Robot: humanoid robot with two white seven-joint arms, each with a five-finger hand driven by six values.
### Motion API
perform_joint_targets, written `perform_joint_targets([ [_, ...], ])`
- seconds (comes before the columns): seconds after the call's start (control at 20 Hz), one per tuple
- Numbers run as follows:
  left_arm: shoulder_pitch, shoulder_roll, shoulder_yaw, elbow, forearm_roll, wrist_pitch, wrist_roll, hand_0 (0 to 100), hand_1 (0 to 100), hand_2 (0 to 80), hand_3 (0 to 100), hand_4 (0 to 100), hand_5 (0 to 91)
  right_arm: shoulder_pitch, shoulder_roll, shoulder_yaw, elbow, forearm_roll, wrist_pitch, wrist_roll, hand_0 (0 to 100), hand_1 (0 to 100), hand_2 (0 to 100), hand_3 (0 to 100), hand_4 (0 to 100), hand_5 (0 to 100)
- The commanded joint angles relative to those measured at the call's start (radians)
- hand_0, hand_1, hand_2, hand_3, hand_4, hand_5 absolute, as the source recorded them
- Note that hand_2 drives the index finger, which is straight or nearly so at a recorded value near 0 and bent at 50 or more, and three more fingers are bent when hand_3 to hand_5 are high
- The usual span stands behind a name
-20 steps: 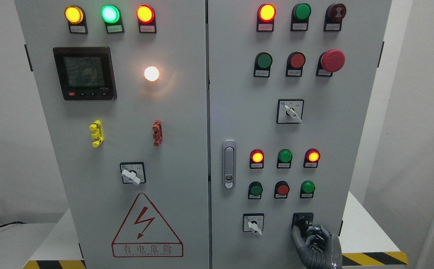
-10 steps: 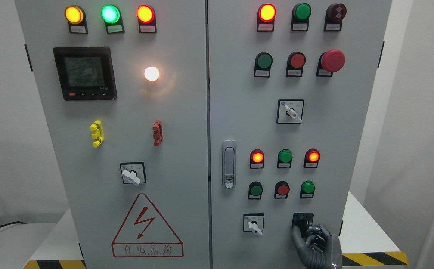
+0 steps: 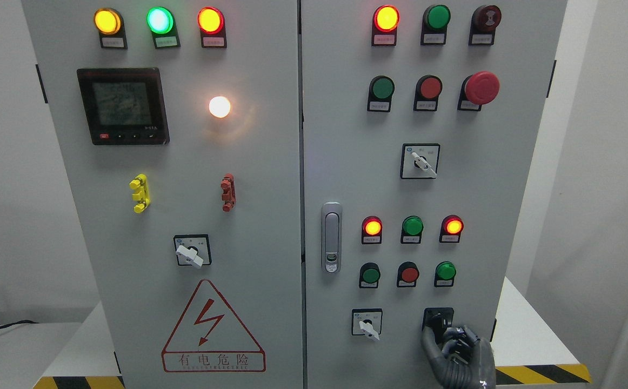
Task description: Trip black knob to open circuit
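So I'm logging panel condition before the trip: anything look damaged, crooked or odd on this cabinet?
Nothing stands out. The cabinet doors sit flush, the lamps, buttons and white selector handles look intact, and the warning triangle is straight. The right hand covers the black knob, so its condition cannot be judged.

Grey cabinet [image 3: 271,178]; black knob [image 3: 436,320] lower right, under dark grey right hand [image 3: 457,354]. Red emergency button [image 3: 481,87] upper right. Red-outlined warning triangle [image 3: 212,327] lower left. Yellow-black striped edging [image 3: 541,373] along bottom.
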Motion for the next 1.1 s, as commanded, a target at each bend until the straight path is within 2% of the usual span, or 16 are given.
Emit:
perform_joint_targets([
  [0.0, 0.0, 0.0, 0.0, 0.0, -0.031, 0.0, 0.0, 12, 39, 0.0, 0, 0, 0.0, 0.002, -0.003, 0.0, 0.002, 0.003, -0.012, 0.036, 39, 84, 55, 91, 88, 98],
  [0.6, 0.0, 0.0, 0.0, 0.001, -0.031, 0.0, 0.0, 12, 39, 0.0, 0, 0, 0.0, 0.001, -0.003, 0.0, 0.002, 0.005, -0.013, 0.036, 38, 84, 54, 90, 87, 98],
  [1.05, 0.0, 0.0, 0.0, 0.001, -0.031, 0.0, 0.0, 12, 39, 0.0, 0, 0, 0.0, 0.001, -0.003, -0.003, 0.002, 0.028, -0.013, 0.036, 36, 84, 52, 85, 86, 97],
])
